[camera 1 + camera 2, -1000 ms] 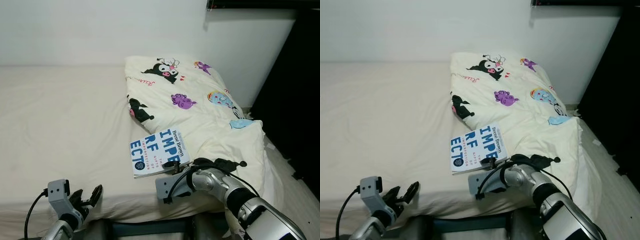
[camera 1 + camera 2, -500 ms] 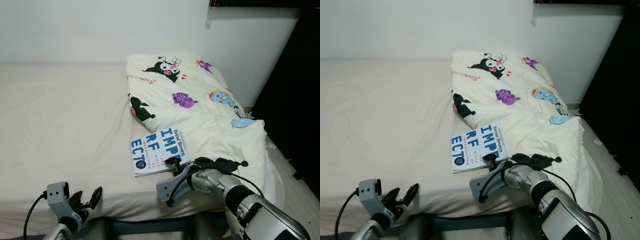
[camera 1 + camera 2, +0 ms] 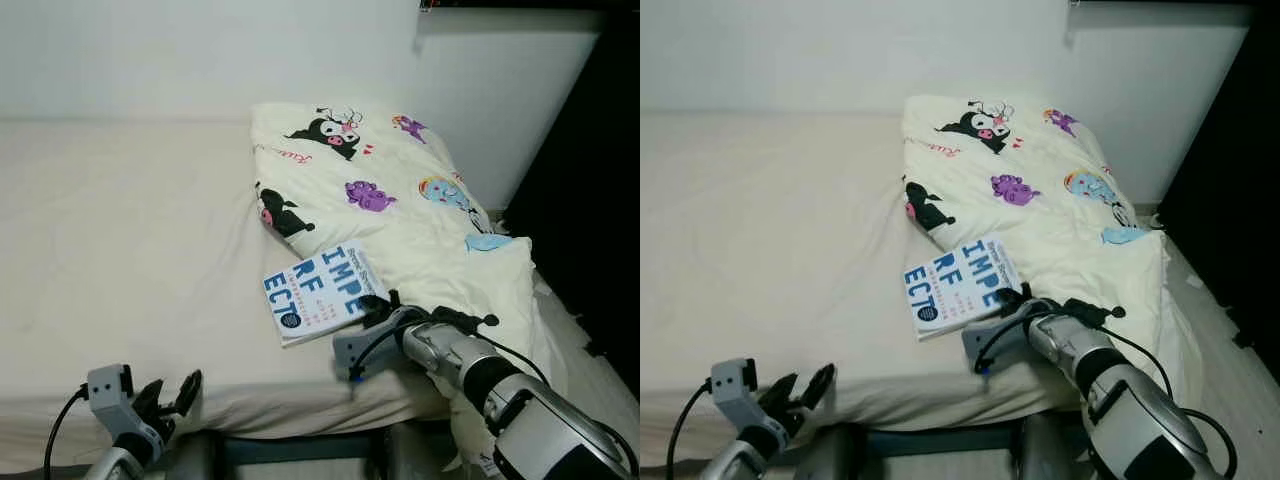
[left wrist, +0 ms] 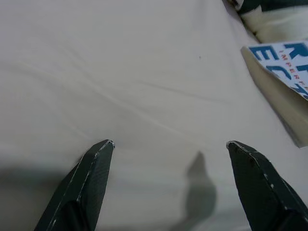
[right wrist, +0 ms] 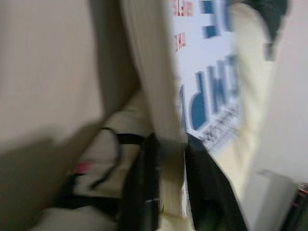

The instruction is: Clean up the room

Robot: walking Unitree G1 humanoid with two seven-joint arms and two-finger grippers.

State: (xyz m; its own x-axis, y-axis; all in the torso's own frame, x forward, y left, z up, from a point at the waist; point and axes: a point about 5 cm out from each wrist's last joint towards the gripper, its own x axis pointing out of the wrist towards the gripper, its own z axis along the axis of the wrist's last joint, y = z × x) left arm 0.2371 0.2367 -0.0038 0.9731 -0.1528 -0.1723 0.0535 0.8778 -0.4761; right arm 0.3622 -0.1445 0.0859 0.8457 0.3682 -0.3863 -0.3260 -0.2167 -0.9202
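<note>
Right hand pinches the book by one corner near the bed's front edge; thin grip, book may pivot or slip. Left hand spread, idle.

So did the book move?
Yes. The right gripper is shut on the book, which has slid and turned toward the quilt, its right edge lifted.
</note>
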